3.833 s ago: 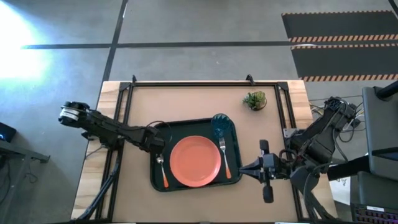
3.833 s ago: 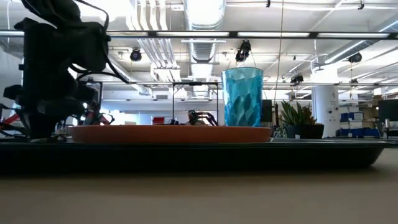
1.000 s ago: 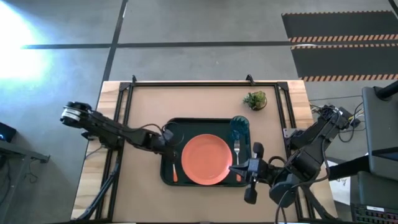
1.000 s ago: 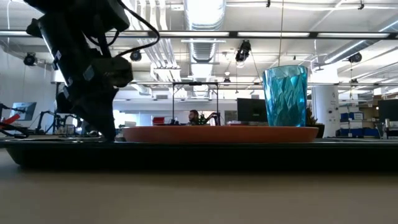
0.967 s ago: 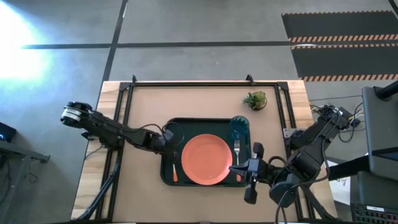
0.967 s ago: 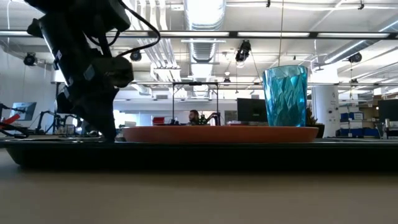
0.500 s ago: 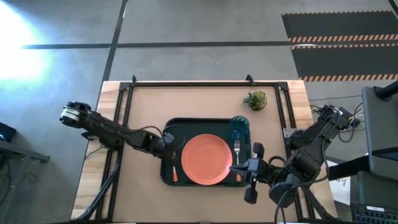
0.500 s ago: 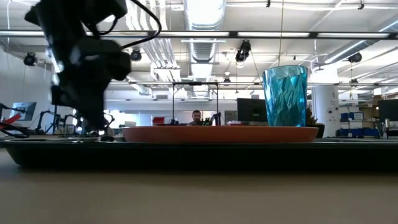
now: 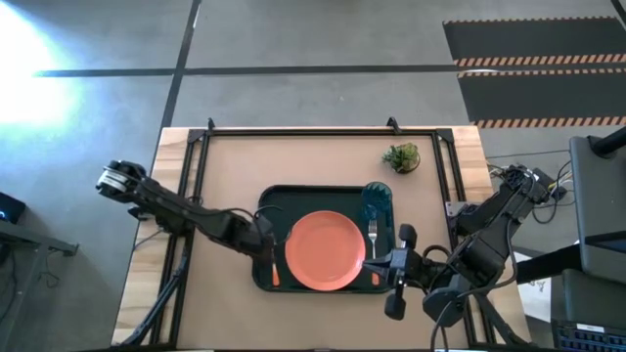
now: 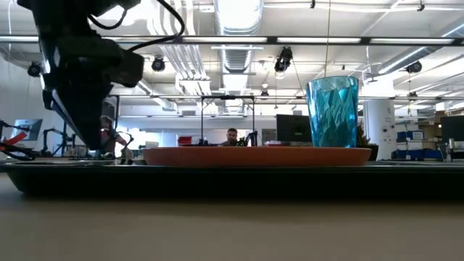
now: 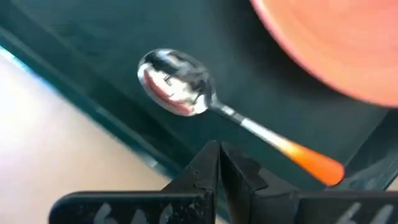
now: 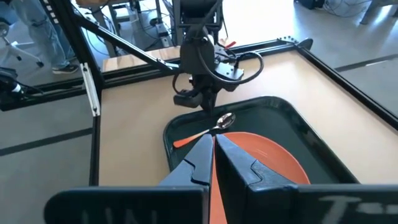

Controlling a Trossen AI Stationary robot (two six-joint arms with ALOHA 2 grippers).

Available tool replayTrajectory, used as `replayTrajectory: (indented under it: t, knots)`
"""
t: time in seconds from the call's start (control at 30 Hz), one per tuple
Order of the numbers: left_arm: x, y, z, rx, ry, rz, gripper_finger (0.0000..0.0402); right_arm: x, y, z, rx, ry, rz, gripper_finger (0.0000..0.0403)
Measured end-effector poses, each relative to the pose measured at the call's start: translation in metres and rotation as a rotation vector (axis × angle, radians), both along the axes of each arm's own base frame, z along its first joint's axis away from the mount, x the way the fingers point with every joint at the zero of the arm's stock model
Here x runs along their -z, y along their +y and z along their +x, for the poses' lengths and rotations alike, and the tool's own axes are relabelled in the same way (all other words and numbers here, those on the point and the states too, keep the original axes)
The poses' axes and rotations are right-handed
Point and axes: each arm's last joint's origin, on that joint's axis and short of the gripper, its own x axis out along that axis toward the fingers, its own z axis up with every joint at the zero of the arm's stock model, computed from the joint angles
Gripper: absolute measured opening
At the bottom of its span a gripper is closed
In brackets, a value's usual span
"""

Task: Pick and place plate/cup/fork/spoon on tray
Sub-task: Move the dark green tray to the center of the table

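The dark green tray (image 9: 293, 194) lies mid-table. On it rest the orange-red plate (image 9: 326, 250), the upright teal cup (image 9: 377, 202) in the far right corner, the fork (image 9: 374, 240) right of the plate and the spoon (image 9: 273, 264) left of it. The spoon (image 11: 186, 84) lies flat on the tray floor, its bowl toward the far edge. My left gripper (image 9: 264, 238) hangs shut, pointing steeply down, just above the tray's left side by the spoon. My right gripper (image 9: 372, 262) is shut, high over the tray's near right corner.
A small potted plant (image 9: 401, 156) stands at the far right of the table. A black frame rail (image 9: 293, 132) runs along the table's far and side edges. Bare tabletop lies around the tray. People and workshop gear show in the room behind.
My left gripper has moved a little toward the table's near edge along the tray's left side, risen slightly and tipped steeper, staying shut. The tray and the tableware on it have shifted to the right.
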Motion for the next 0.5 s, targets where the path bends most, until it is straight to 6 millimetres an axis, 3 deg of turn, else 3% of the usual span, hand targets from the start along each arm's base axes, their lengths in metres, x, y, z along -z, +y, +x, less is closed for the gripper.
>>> replayTrajectory:
  t: [0.5]
  knots:
    - [0.021, -0.01, 0.015, 0.015, 0.059, -0.035, 0.0, 0.0, 0.0, -0.001, -0.003, 0.004, -0.005, 0.0009]
